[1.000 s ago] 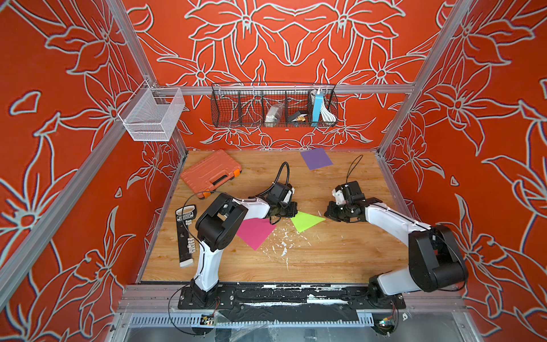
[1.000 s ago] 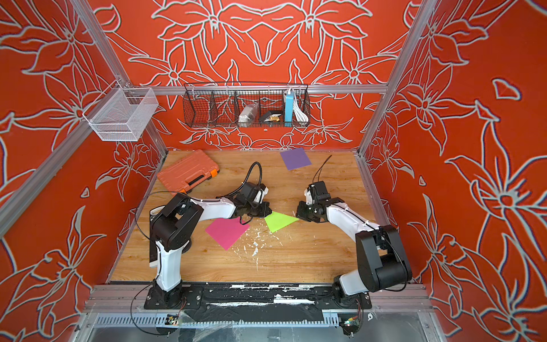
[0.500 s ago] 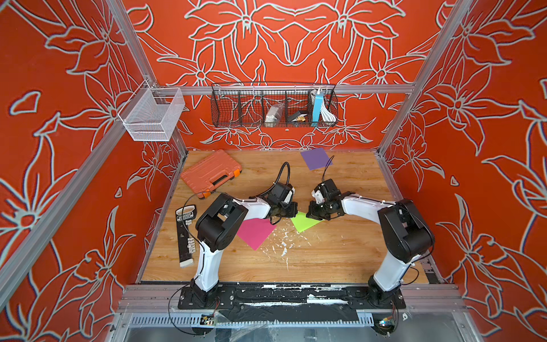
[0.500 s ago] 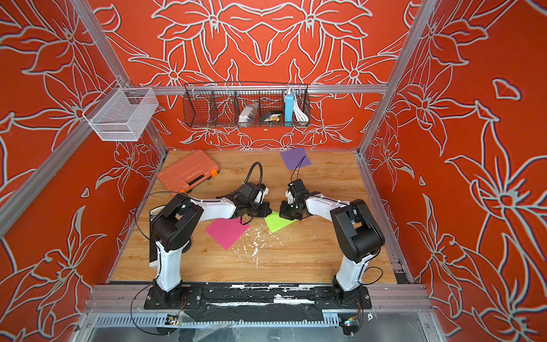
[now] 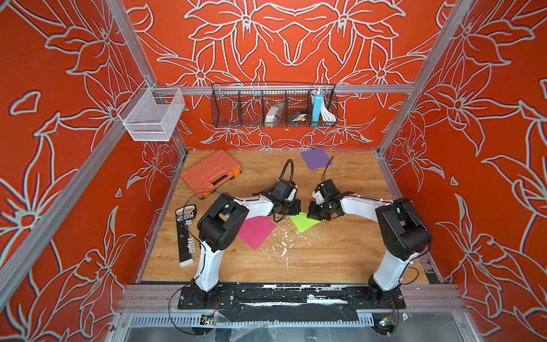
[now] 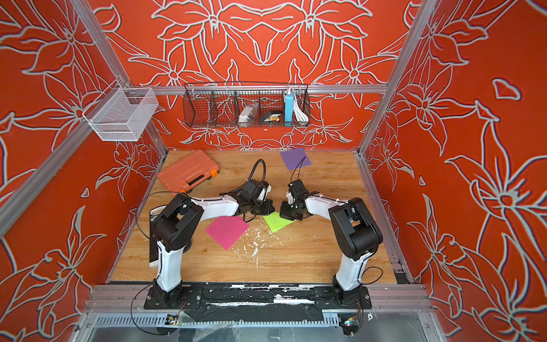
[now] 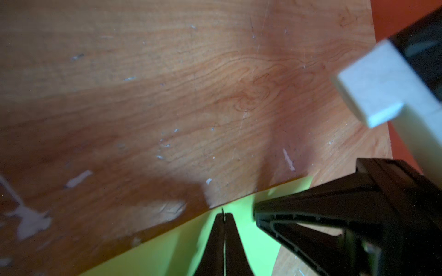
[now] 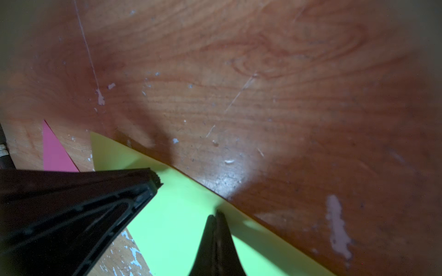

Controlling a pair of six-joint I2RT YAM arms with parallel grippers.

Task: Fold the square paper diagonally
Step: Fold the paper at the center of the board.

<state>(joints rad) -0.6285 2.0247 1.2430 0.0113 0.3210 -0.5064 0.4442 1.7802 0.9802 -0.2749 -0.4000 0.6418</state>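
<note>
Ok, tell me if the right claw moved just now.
Yes: against the unmoved purple paper, the right claw has swung toward the left claw, over the green paper.

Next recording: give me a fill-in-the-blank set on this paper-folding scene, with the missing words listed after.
1. The left gripper and right gripper both have their tips over the central paper, which is ____.
2. Open or shut? Both grippers' jaws are ____.
3. The far paper near the back wall is ____.
4. The tool case is ____.
Missing words: green; shut; purple; orange.
</note>
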